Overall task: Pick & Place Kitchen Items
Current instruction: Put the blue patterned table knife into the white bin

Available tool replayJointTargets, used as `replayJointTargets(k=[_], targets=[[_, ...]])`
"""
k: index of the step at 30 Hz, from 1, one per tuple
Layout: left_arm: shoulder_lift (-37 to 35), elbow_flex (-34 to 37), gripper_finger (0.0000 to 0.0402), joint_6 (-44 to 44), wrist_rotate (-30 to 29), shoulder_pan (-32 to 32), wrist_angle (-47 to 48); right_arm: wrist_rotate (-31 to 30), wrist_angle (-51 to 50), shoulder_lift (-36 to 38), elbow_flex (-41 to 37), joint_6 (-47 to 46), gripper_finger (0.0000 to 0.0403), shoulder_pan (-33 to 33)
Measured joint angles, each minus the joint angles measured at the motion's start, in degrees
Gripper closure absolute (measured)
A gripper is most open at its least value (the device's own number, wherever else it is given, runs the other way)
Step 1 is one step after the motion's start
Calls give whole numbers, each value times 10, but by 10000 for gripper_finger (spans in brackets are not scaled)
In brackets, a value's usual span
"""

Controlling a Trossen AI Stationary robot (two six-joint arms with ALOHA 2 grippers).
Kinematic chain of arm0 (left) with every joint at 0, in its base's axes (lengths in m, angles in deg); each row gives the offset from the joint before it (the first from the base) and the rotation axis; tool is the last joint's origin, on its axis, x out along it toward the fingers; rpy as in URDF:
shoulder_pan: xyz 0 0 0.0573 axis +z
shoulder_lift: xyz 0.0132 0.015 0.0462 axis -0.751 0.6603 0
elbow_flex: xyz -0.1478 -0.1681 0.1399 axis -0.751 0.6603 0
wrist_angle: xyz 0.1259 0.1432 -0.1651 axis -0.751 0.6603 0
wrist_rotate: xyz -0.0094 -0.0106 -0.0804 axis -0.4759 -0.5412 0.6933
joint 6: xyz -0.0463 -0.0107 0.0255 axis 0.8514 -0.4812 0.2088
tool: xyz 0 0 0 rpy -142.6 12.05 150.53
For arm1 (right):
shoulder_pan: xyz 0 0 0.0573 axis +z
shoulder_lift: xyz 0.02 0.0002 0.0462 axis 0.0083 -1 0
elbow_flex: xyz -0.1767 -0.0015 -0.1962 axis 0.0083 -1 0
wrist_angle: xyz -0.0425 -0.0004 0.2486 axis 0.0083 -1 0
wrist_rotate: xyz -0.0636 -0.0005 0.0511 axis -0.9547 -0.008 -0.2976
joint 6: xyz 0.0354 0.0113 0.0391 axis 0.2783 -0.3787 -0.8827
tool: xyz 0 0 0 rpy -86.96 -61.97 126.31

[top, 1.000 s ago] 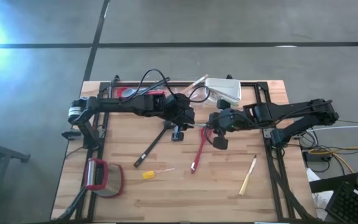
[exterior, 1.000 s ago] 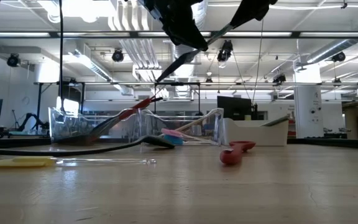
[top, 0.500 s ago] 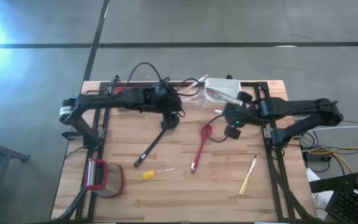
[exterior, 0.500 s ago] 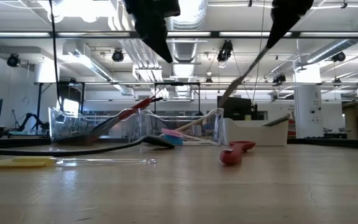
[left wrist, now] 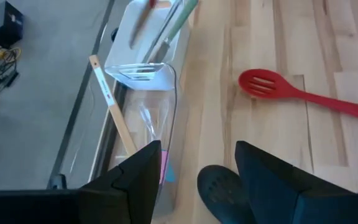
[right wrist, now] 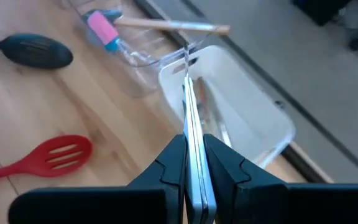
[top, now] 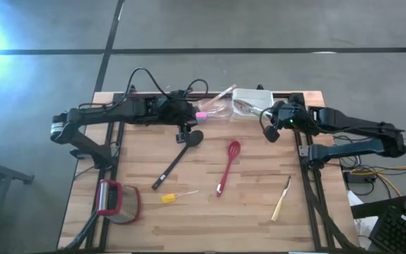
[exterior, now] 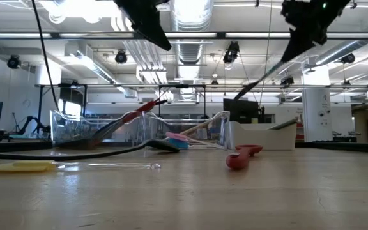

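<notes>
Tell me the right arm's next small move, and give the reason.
Probably lower the metal utensil a little further into the white tub, then release. The right end effector is shut on its handle, and the tip hangs over the tub's opening beside the clear tub. The left end effector stands open above the black spoon, holding nothing.

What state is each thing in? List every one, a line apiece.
Left hand: open, empty, near the long black slotted spoon's head.
Right hand: shut on the thin metal utensil, over the white rectangular tub.
Black spoon: lying flat on the wooden table.
Red slotted spoon: lying flat on the table.
Metal utensil: held, tilted, off the table.
</notes>
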Motion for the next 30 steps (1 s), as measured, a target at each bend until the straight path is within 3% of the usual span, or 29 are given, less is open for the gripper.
replayJointTargets(k=[6, 12, 18, 24, 30], targets=[[-15, 0, 191, 7, 0, 0, 4, 92, 86, 28, -94, 55, 372, -117], [-22, 0, 190, 8, 0, 0, 3, 217, 161, 39, -145, 113, 372, -227], [-22, 0, 190, 9, 0, 0, 8, 293, 197, 17, -173, 157, 372, -324], [-22, 0, 190, 10, 0, 0, 9, 373, 249, -15, -188, 173, 372, -381], [-22, 0, 190, 13, 0, 0, 10, 390, 260, -67, -191, 182, 372, -396]])
